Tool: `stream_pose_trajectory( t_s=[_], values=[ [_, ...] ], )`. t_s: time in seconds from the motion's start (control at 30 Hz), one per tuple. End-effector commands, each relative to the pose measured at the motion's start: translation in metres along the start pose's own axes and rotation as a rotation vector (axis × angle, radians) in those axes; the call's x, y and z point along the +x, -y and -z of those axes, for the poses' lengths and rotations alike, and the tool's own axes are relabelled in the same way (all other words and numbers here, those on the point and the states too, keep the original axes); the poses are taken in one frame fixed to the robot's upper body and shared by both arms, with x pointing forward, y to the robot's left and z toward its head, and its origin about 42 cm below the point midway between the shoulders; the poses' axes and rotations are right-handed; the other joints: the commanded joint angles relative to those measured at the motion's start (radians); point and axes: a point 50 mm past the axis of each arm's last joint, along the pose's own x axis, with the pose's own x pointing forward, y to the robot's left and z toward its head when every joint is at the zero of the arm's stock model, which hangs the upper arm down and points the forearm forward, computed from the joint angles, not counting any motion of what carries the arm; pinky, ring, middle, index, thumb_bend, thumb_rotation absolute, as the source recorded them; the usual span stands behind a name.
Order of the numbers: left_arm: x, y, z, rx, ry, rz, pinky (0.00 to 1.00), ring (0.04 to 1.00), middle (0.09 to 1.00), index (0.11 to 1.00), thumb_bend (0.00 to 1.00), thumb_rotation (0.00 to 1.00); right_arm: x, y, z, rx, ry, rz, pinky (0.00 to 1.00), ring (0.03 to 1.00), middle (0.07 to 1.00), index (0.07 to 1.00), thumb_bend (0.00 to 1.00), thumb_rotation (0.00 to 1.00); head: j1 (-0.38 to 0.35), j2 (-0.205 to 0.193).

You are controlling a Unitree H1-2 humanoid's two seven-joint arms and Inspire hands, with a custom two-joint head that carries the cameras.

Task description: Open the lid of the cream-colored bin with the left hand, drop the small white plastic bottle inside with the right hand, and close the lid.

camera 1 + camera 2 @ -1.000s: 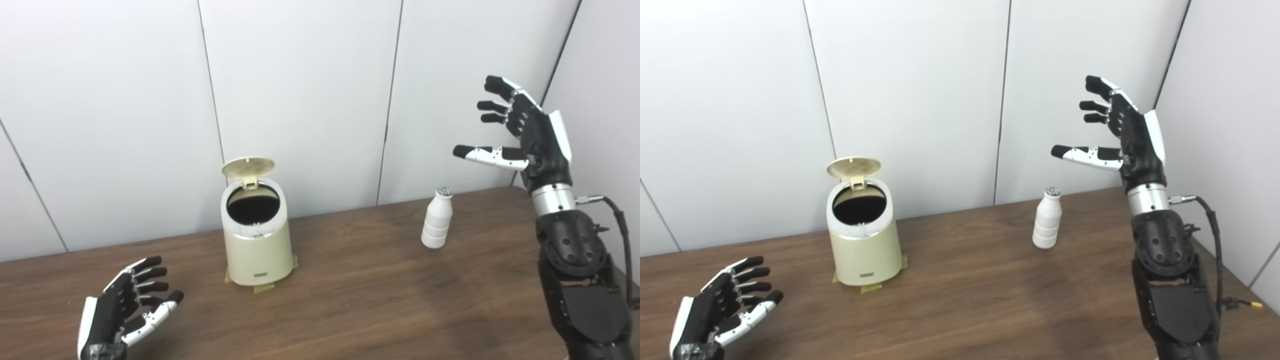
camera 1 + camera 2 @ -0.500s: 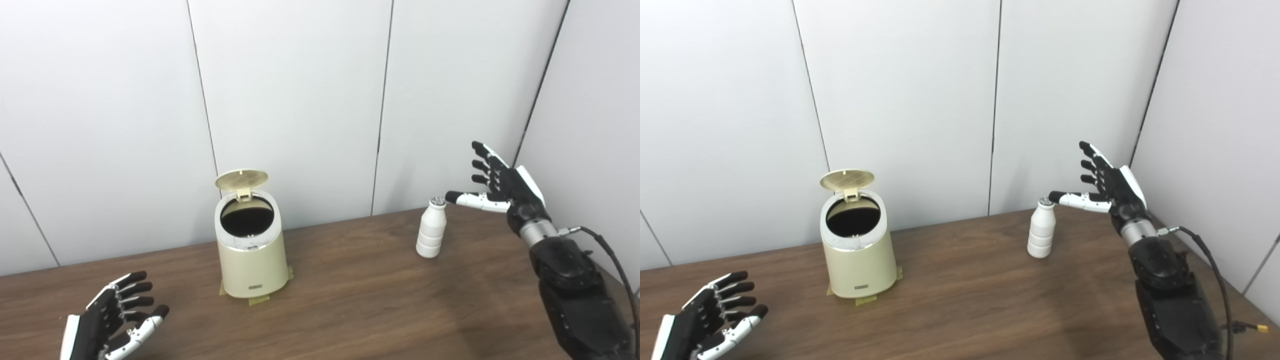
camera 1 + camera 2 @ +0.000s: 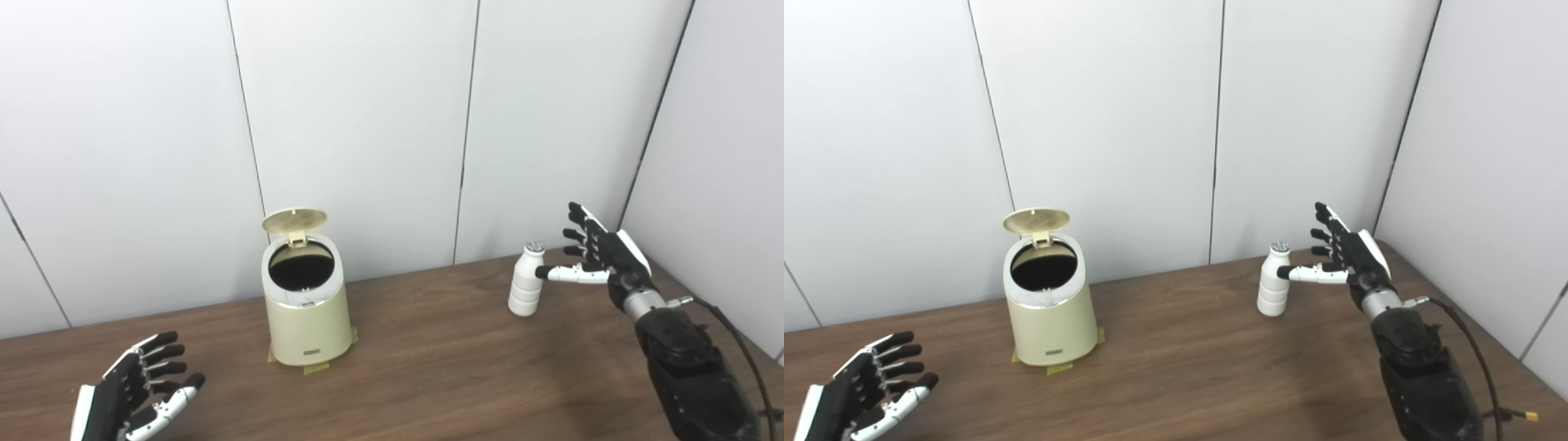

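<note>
The cream-colored bin (image 3: 307,321) stands on the wooden table left of centre, its round lid (image 3: 294,220) flipped up at the back and the dark inside showing. A small white plastic bottle (image 3: 527,280) stands upright right of centre. My right hand (image 3: 597,255) is open just to the right of the bottle, fingers spread, thumb tip at the bottle's side; whether it touches is unclear. Low at the near left, well away from the bin, my left hand (image 3: 131,392) rests open and holds nothing.
Tape tabs (image 3: 316,368) fix the bin's base to the table (image 3: 429,380). White wall panels close off the back and the right side. A cable (image 3: 1464,331) runs along my right forearm near the table's right edge.
My right hand has come down from high up to bottle height, beside the bottle. The camera view has shifted. The bin, lid and bottle have stayed put; the left hand barely moved.
</note>
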Motion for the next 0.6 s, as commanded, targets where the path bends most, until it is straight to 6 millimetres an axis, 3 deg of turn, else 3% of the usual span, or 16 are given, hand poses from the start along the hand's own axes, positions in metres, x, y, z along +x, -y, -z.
stream_pose_trajectory(
  t_s=[0.0, 0.2, 0.57],
  values=[
    [0.014, -0.004, -0.024, 0.004, 0.089, 0.000, 0.54, 0.655, 0.716, 0.764, 0.59, 0.00, 0.008, 0.010, -0.020, -0.016, 0.047, 0.014, 0.84, 0.902, 0.962, 0.964, 0.74, 0.09, -0.002, 0.005],
    [0.014, -0.004, -0.024, 0.007, 0.092, 0.008, 0.54, 0.646, 0.713, 0.761, 0.58, 0.00, 0.010, 0.004, -0.008, -0.004, 0.004, -0.008, 0.88, 0.906, 0.932, 0.926, 0.79, 0.09, -0.005, 0.013],
    [0.015, -0.002, -0.024, 0.009, 0.092, 0.014, 0.53, 0.638, 0.706, 0.756, 0.57, 0.00, 0.016, -0.007, 0.011, -0.001, -0.051, -0.027, 0.83, 0.866, 0.911, 0.896, 0.81, 0.11, 0.008, 0.019]
  ],
)
